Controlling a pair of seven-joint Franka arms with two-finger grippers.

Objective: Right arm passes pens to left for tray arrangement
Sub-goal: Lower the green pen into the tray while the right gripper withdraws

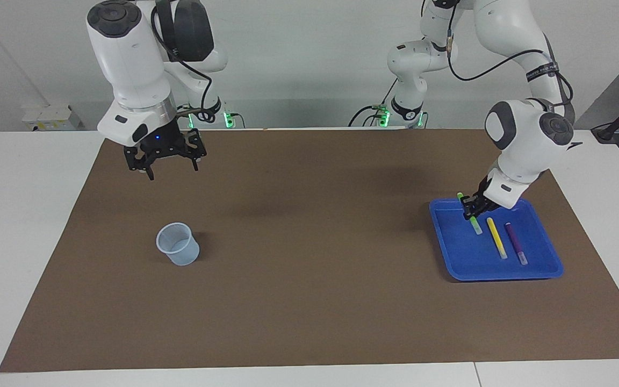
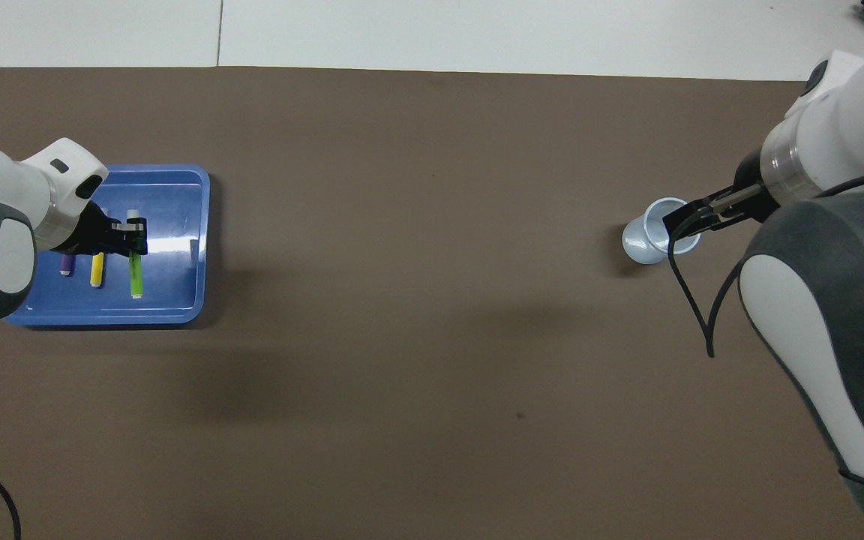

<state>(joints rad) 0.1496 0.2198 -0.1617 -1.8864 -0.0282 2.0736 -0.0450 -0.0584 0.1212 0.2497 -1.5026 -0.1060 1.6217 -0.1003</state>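
The left gripper [image 1: 471,210] has its fingers clenched on the green pen [image 1: 473,221], gripping near the upper end, with the whitish tip slanting down into the blue tray [image 1: 551,271]. The green pen hangs over the tray floor beside the yellow pen [image 1: 497,238], with the purple pen [image 1: 516,243] just past that. To finish well, I would lower until the tip rests, lay the pen flat and parallel to the yellow pen, apart from it, then release. The left arm bends sharply, its wrist angled down over the tray edge nearest the robots. The right gripper [image 1: 162,159], fingers spread and empty, waits in the air above the mat, with the translucent cup [image 1: 178,244] standing on the mat.
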